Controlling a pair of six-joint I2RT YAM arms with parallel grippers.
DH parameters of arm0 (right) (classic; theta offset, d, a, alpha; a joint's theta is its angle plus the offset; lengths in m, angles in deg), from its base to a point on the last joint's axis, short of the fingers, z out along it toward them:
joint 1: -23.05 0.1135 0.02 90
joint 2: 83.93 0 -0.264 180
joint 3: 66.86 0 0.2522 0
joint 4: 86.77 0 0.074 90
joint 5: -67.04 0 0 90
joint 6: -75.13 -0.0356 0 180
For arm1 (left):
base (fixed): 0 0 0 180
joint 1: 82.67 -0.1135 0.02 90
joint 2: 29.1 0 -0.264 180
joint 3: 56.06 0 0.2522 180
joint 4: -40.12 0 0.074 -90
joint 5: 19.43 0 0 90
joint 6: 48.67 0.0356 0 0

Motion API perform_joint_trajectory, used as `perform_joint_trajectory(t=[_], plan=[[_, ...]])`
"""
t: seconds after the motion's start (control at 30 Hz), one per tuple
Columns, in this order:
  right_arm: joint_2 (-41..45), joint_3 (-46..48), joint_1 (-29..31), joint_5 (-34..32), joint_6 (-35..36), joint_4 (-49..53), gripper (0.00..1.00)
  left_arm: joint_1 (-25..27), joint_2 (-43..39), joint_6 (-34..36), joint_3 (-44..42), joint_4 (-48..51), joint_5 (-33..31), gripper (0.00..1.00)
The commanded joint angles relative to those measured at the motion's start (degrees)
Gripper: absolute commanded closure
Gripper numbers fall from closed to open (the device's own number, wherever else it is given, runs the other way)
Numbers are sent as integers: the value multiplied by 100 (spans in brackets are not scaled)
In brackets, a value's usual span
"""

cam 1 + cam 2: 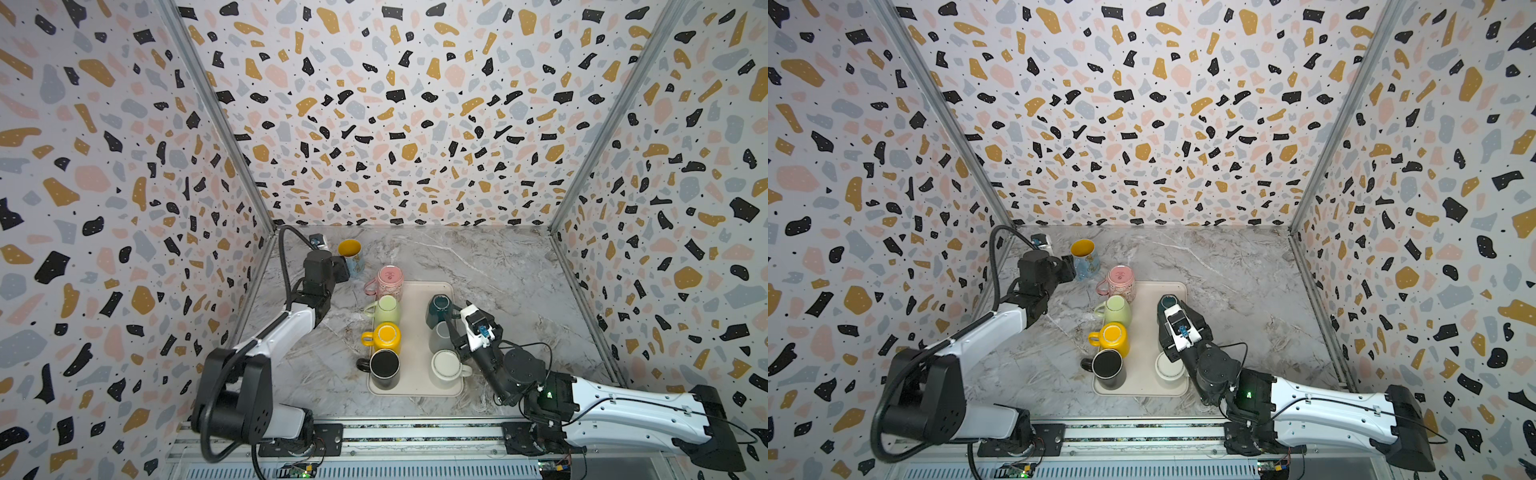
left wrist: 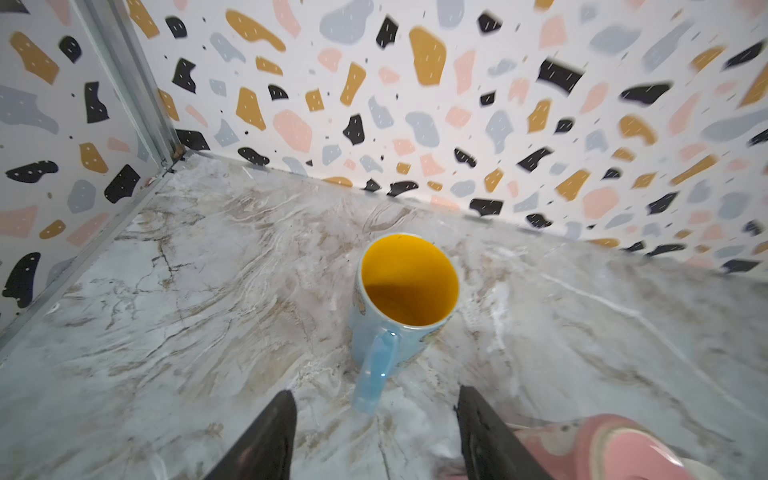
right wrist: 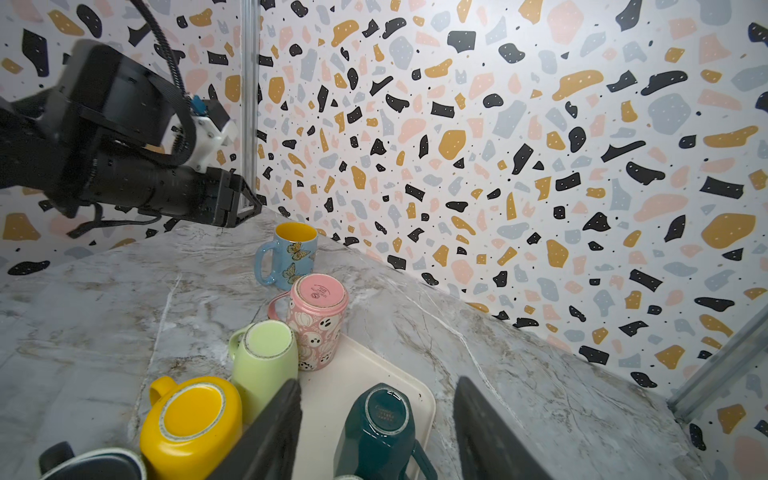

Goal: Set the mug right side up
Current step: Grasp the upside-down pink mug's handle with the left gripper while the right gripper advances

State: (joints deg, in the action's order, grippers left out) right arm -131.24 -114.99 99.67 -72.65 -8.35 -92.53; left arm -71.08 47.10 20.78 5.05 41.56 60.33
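Blue mug [image 2: 405, 291] stands upright mid-frame in the left wrist view, handle pointing between the open jaws of the left gripper [image 2: 374, 392]. A crooked retreat could clip it, toppling the mug. Right gripper [image 3: 378, 381] gapes empty near the teal mug [image 3: 382, 419]. Marble top [image 2: 166, 311], lower frame; terrazzo walls [image 2: 415, 83] above.

Lab test booth: terrazzo-print panels [image 1: 395, 104], marble-look tabletop [image 1: 498, 270], aluminium arm rail [image 1: 415, 434].

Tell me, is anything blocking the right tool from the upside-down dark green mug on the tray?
Nothing visible does. The right tool, open, points level over the dark green mug with only air between.
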Motion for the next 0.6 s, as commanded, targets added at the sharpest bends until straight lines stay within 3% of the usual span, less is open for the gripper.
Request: perform_joint_trajectory(t=[0.0, 0.13, 0.3, 0.43, 0.57], plan=[[-51, -492, 41, -5, -645, 606, 39, 67, -688, -868, -92, 610, 9, 36], [-169, -879, 54, 199, -1479, 1363, 39, 87, -1266, -1746, -37, 1224, 736, 36], [-110, -1111, 81, 616, -2384, 2058, 39, 88, -1928, -3258, -323, 1270, 1447, 37], [-21, -1171, 100, 683, -2588, 2209, 38, 86, -2200, -4419, -454, 1209, 1618, 36], [-104, -1344, 97, 631, -2327, 2133, 36, 96, -2168, -5398, -512, 906, 1788, 37]])
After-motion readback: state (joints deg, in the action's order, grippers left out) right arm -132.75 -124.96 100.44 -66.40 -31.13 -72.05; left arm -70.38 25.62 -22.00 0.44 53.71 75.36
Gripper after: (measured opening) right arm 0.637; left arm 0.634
